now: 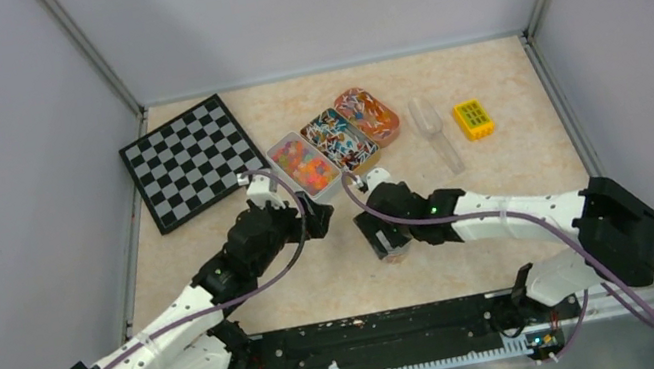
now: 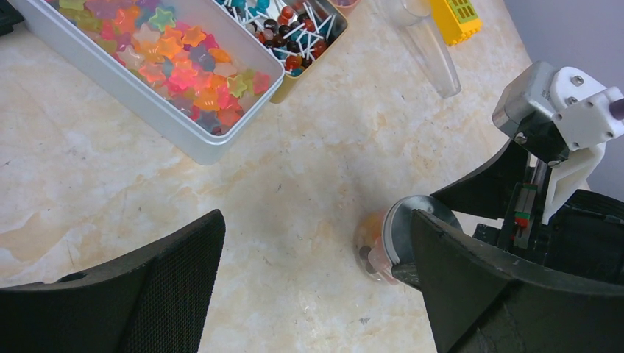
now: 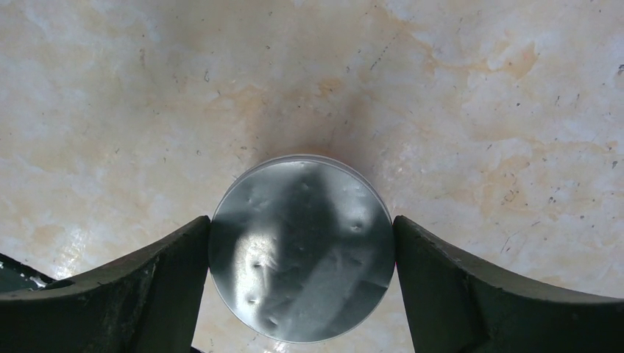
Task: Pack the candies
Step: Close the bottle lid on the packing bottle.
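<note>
My right gripper (image 3: 302,234) is closing on a small clear jar with a round silver lid (image 3: 302,246), one finger on each side of the lid. The jar (image 1: 397,251) stands on the table at centre front. In the left wrist view the jar (image 2: 370,248) shows orange and dark candies inside. My left gripper (image 2: 315,220) is open and empty, just left of the jar. More candies fill three trays at the back: a silver tray (image 1: 304,164) of star-shaped ones (image 2: 176,66), a middle tray (image 1: 340,138) and an orange tray (image 1: 367,114).
A clear plastic scoop (image 1: 434,132) lies right of the trays, with a yellow block with green squares (image 1: 473,118) beyond it. A chessboard (image 1: 192,161) lies at the back left. Grey walls close in the table on three sides.
</note>
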Tool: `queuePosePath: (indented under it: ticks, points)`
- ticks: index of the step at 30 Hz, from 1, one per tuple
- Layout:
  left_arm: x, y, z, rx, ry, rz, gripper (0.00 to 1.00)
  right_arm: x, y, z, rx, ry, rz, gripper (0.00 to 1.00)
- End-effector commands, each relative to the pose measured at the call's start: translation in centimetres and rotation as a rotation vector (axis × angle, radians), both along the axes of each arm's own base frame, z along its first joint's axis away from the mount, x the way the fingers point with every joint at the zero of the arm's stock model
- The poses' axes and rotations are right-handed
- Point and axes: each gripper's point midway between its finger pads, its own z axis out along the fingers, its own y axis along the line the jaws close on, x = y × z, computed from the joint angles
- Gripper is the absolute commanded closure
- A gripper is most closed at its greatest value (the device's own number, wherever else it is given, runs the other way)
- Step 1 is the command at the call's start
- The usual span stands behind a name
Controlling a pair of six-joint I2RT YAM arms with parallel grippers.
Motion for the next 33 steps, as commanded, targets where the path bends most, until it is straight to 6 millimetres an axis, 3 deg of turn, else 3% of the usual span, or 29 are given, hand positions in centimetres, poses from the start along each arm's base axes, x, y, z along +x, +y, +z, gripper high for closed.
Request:
queuePosePath:
  ticks: [1, 11, 25, 33]
  points:
    - [0.4, 0.2, 0.2, -0.005, -0.021, 0.018, 0.01, 1.1, 1.1, 2.5, 0.066, -0.087, -0.008, 0.19]
    - [0.3, 0.2, -0.3, -0.003, -0.01, 0.015, 0.01, 1.4, 0.8, 3.5, 0.161, -0.179, -0.01, 0.21]
    - [0.3, 0.0, -0.6, -0.005, -0.002, 0.011, 0.01, -0.1, 0.7, 1.4, 0.201, -0.122, 0.0, 0.2]
    - [0.3, -0.1, -0.8, -0.002, 0.003, 0.009, 0.01, 0.1, 1.4, 2.5, 0.212, -0.139, 0.007, 0.21]
